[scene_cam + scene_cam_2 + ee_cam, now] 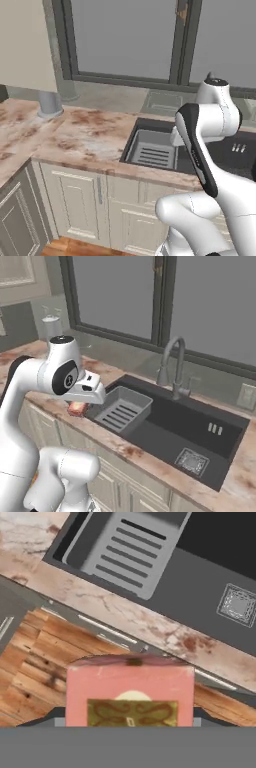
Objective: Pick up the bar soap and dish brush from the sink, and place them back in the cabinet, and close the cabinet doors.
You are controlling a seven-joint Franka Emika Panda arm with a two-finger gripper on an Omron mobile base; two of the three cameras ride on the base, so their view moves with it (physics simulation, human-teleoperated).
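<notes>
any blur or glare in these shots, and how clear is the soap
Hand view: bar soap close, large and soft-edged, its label smeared. Right base view: the soap is a small pink patch under the hand; sink evenly lit, no glare. Left base view: countertop texture coarse.

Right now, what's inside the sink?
In the sink: a pale slotted rack at one end and a square drain grate. No brush visible; the arm hides part of the basin in the left base view.
</notes>
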